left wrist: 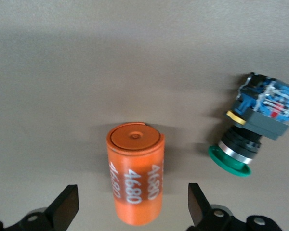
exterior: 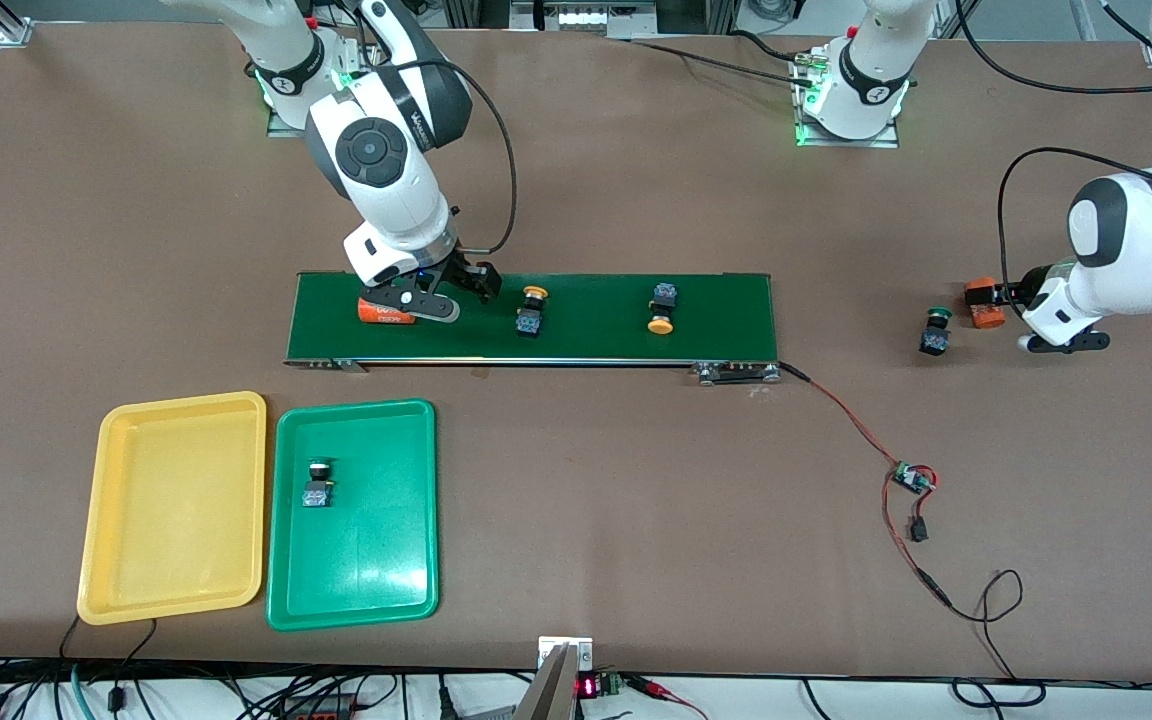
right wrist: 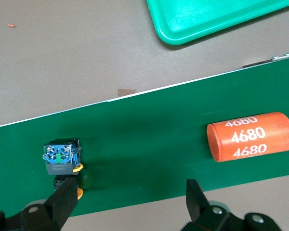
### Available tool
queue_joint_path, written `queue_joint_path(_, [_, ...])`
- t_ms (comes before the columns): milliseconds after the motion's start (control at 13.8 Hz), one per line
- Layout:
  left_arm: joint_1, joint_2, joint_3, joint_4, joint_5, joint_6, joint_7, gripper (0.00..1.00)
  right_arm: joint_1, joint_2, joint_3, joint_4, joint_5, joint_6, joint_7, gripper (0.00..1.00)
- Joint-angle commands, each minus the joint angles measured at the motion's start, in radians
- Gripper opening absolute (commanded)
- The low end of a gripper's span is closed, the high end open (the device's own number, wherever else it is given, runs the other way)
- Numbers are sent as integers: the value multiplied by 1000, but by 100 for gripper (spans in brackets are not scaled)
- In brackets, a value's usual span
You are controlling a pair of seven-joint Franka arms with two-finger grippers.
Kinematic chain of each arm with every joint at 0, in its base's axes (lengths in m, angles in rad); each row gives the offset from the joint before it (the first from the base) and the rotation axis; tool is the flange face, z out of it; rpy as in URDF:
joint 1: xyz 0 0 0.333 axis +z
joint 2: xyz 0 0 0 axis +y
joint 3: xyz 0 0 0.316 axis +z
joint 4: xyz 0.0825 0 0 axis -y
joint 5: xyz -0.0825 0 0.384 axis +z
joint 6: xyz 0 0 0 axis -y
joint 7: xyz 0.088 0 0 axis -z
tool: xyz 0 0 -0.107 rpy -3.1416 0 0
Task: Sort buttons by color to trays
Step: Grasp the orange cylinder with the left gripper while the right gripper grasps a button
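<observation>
Orange cylinders [right wrist: 251, 136] printed "4680"

The light is bright and even, and it seems to come from above. On the brown table [exterior: 576, 200] the shadows are soft and short. The green tray [exterior: 353, 514] and the yellow tray [exterior: 176, 507] show a weak glare on their floors. In the left wrist view a soft shadow lies beside the orange cylinder [left wrist: 135, 180], and the green-capped button [left wrist: 253, 125] looks slightly blurred. In the right wrist view the conveyor belt [right wrist: 149, 139] is sharp, with a dim shadow on it.
</observation>
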Motion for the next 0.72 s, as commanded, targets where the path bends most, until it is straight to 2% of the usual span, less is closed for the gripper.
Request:
queue_joint_path(0, [-2,16,11,-2,25,37,12,99,10,14,-3,21,-5,3,22,100])
queue_joint_path(217, [-4,39,13,-2,25,51,12,90,10,22,-3,23,3,15,26,100])
queue_joint_path(362, [-2,46,13,-3,25,49,6,78,10,22,-3,23,1,16,49,100])
queue_joint_path(507, [-2,48,19,-3,25,40,4,58,17,37,-3,30,1,22,49,100])
queue_joint_path(652, [-2,40,19,-2,25,13,9,25,19,69,-3,55,-4,31,48,100])
